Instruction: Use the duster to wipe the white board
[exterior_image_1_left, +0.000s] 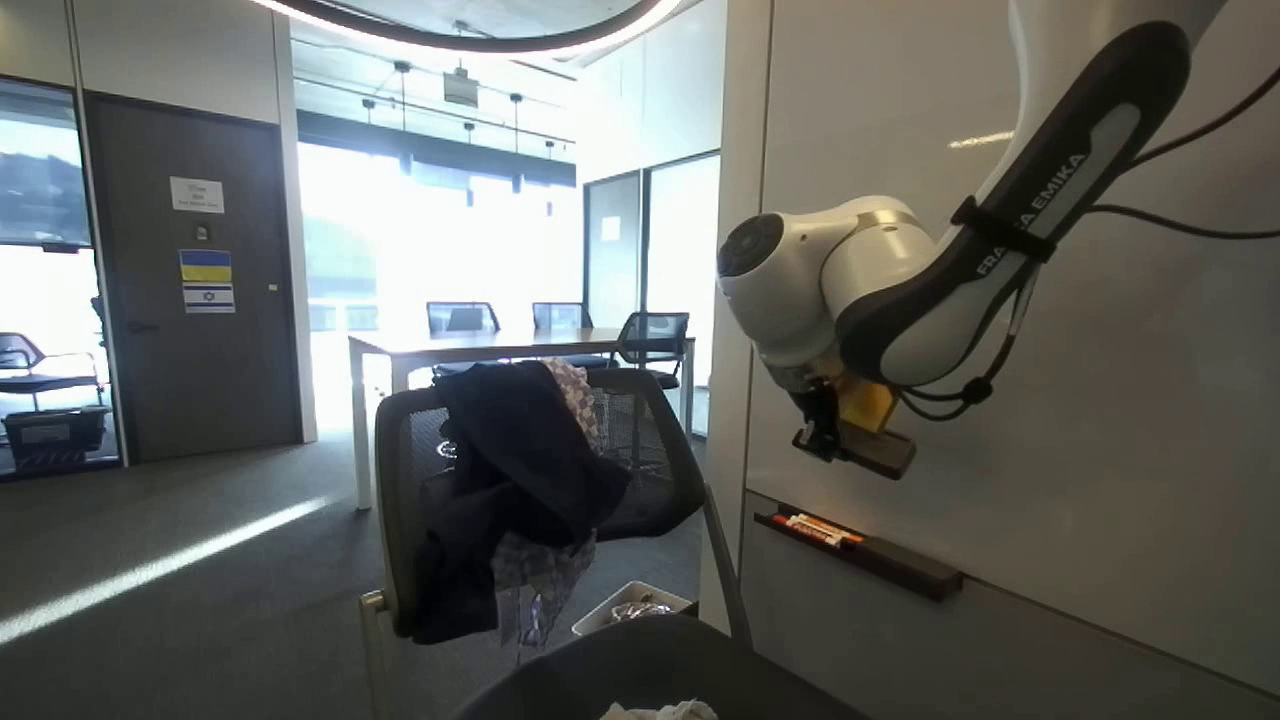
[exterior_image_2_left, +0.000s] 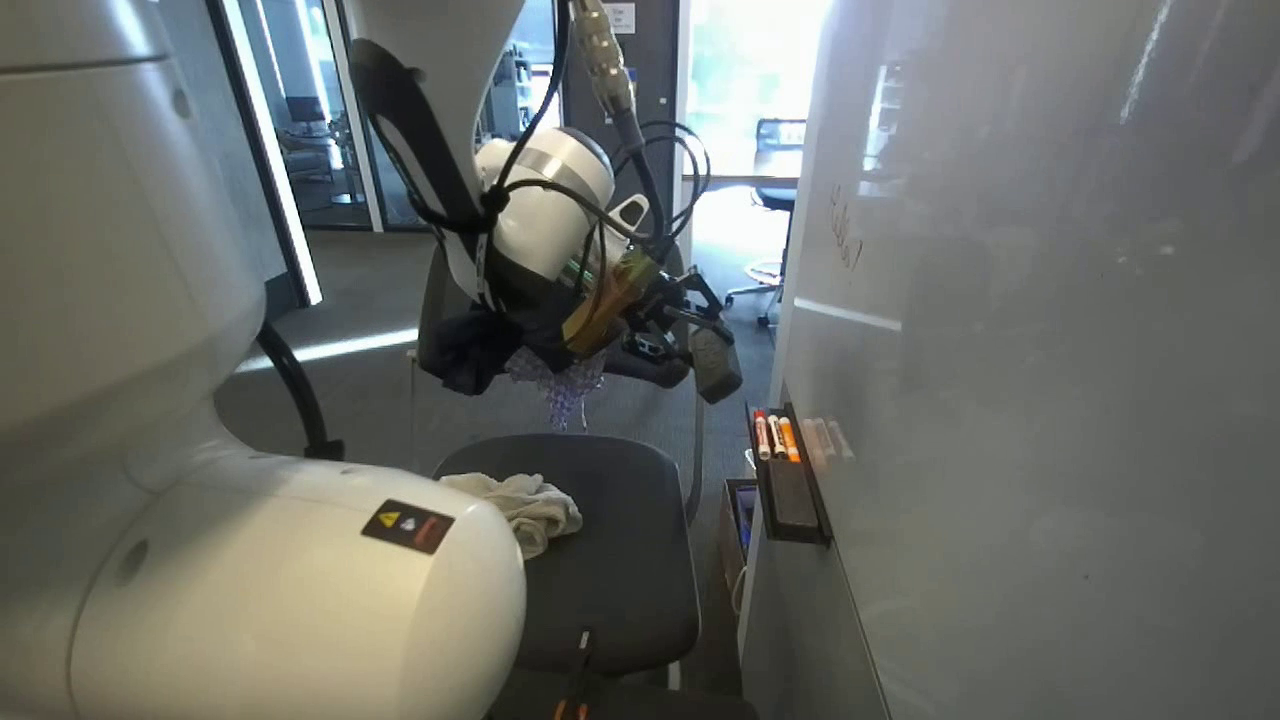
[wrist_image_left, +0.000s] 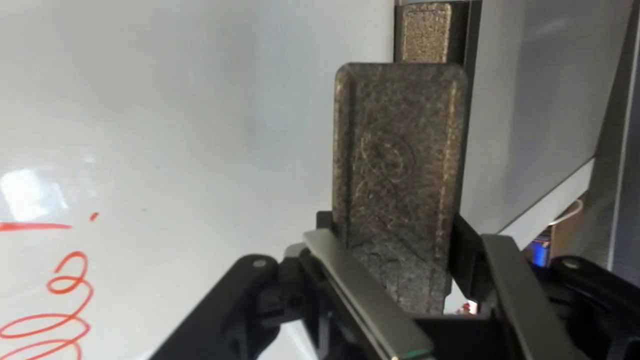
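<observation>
The white board (exterior_image_1_left: 1090, 420) is the large glossy panel at the right in both exterior views (exterior_image_2_left: 1040, 380). It fills the left of the wrist view (wrist_image_left: 175, 125), where red scribbles (wrist_image_left: 70, 300) show at the lower left. My gripper (wrist_image_left: 392, 235) is shut on the sides of the dark brown duster (wrist_image_left: 400, 150), which sticks out past the fingertips. In an exterior view the duster (exterior_image_2_left: 715, 362) hangs tilted from the gripper (exterior_image_2_left: 680, 325), apart from the board. The duster (exterior_image_1_left: 878, 452) also shows above the dark ledge (exterior_image_1_left: 940, 585).
The ledge (exterior_image_2_left: 825, 525) holds red and orange markers (exterior_image_2_left: 775, 437) and a dark block (exterior_image_2_left: 793, 492). A mesh chair (exterior_image_1_left: 660, 455) with a dark jacket (exterior_image_1_left: 520, 450) stands beside the board. A pale cloth (exterior_image_2_left: 525, 510) lies on its seat. Cables (exterior_image_2_left: 560, 185) loop round the arm.
</observation>
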